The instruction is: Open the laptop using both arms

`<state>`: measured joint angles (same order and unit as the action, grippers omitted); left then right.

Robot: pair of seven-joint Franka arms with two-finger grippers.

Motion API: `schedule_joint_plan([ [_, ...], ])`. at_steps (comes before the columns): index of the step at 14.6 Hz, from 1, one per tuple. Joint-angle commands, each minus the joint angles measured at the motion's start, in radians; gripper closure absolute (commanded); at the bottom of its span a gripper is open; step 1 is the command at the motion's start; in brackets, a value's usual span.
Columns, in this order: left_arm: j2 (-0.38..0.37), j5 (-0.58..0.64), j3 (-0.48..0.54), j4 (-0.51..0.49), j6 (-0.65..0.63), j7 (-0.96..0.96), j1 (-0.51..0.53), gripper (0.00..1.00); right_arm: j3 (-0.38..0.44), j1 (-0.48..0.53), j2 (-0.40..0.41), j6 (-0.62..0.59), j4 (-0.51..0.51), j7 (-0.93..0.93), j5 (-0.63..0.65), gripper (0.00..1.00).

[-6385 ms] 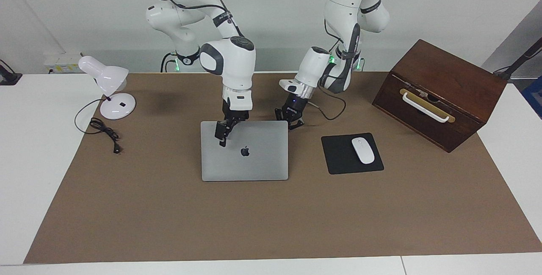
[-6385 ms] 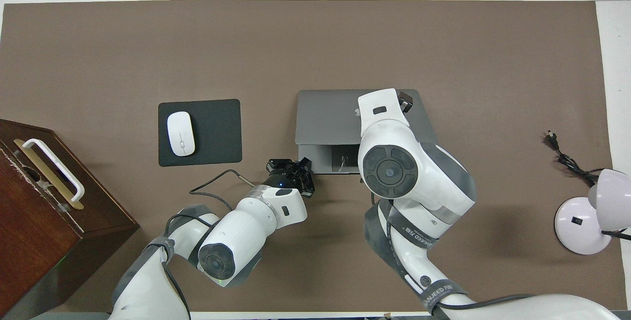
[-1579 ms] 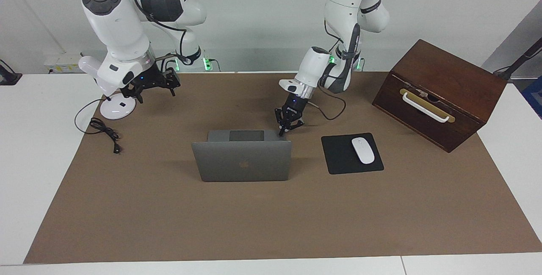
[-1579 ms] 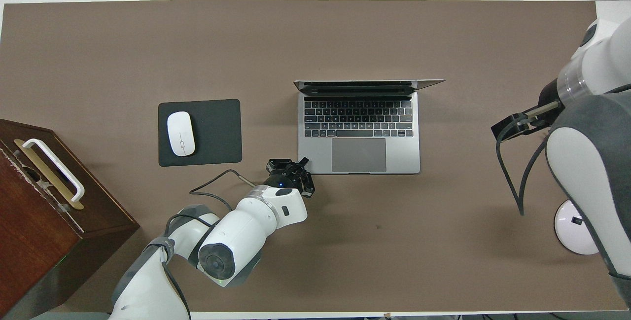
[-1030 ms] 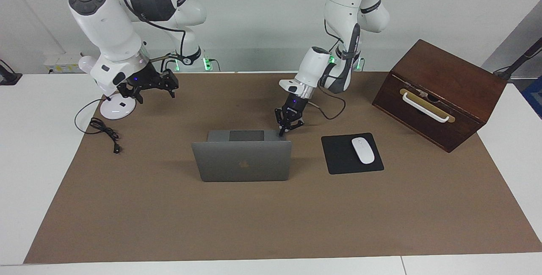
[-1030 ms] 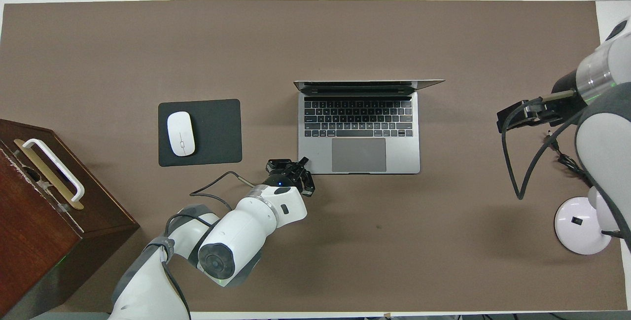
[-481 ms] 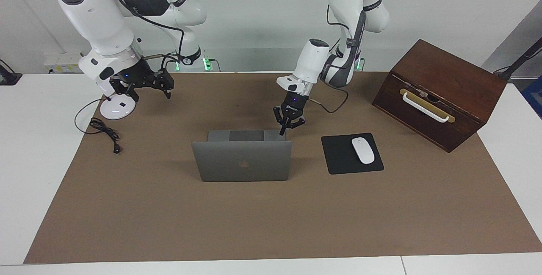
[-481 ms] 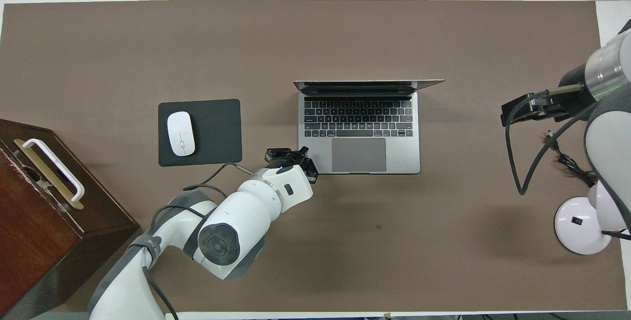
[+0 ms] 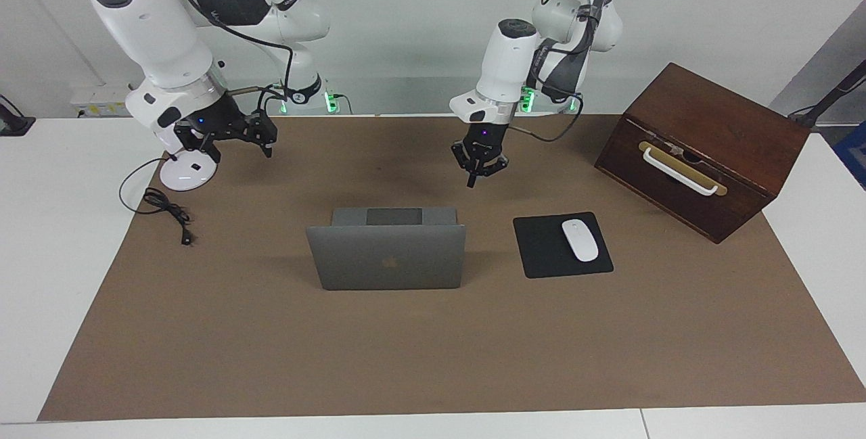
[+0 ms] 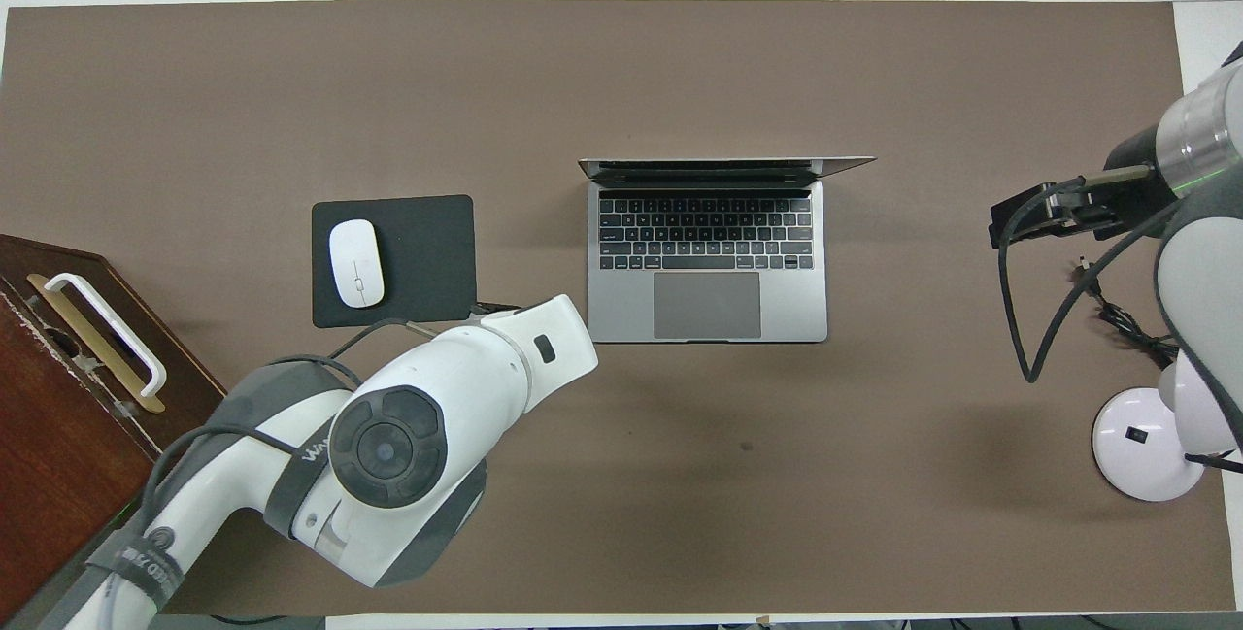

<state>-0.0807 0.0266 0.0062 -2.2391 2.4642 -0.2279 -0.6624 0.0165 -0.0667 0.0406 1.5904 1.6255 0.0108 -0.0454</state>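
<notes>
the macbook stands open mid-mat, below and just beside the empty left gripper, which hangs nearer than the empty, spread right gripper.

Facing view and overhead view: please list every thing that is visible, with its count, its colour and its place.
laptop: 1, silver-grey, open, mid-mat.
mouse pad: 1, black, beside the laptop toward the left arm's end.
mouse: 1, white, on the mouse pad.
wooden box: 1, dark brown with a white handle, at the left arm's end.
desk lamp: 1, white, at the right arm's end.
lamp cord: 1, black, on the mat by the desk lamp.
mat: 1, brown, covers the table.
left gripper: 1, black, raised over the mat.
right gripper: 1, black, raised near the desk lamp.
</notes>
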Motion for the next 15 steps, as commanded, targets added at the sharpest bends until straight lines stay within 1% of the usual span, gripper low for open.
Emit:
schedule_joint_plan([
  [1, -0.045, 0.021, -0.003, 0.070, -0.181, 0.016, 0.053, 1.00, -0.007, 0.013, -0.007, -0.001, 0.000, -0.014, -0.010, 0.00],
  [2, -0.066, 0.021, -0.003, 0.072, -0.221, 0.044, 0.076, 1.00, -0.007, 0.015, -0.007, -0.001, 0.000, -0.014, -0.011, 0.00],
  [3, -0.088, 0.021, -0.005, 0.072, -0.252, 0.071, 0.101, 0.88, -0.007, 0.015, -0.007, -0.001, 0.000, -0.014, -0.011, 0.00],
  [5, -0.128, 0.021, -0.005, 0.075, -0.318, 0.099, 0.153, 0.00, -0.007, 0.015, -0.007, -0.003, 0.000, -0.014, -0.010, 0.00],
  [7, -0.149, 0.021, -0.005, 0.102, -0.378, 0.105, 0.211, 0.00, -0.007, 0.015, -0.008, -0.009, 0.000, -0.014, -0.011, 0.00],
  [9, -0.148, 0.021, -0.005, 0.160, -0.474, 0.104, 0.251, 0.00, -0.007, 0.015, -0.008, -0.021, 0.001, -0.014, -0.011, 0.00],
  [11, -0.149, 0.021, -0.005, 0.199, -0.537, 0.102, 0.285, 0.00, -0.007, 0.015, -0.010, -0.030, 0.000, -0.014, -0.011, 0.00],
  [12, -0.149, 0.021, -0.003, 0.205, -0.559, 0.101, 0.294, 0.00, -0.007, 0.015, -0.010, -0.032, 0.000, -0.014, -0.011, 0.00],
  [13, -0.149, 0.021, -0.005, 0.222, -0.570, 0.099, 0.325, 0.00, -0.007, 0.015, -0.011, -0.030, 0.002, -0.014, -0.011, 0.00],
  [15, -0.149, 0.019, -0.002, 0.249, -0.571, 0.093, 0.369, 0.00, -0.007, 0.015, -0.011, -0.029, 0.002, -0.014, -0.011, 0.00],
])
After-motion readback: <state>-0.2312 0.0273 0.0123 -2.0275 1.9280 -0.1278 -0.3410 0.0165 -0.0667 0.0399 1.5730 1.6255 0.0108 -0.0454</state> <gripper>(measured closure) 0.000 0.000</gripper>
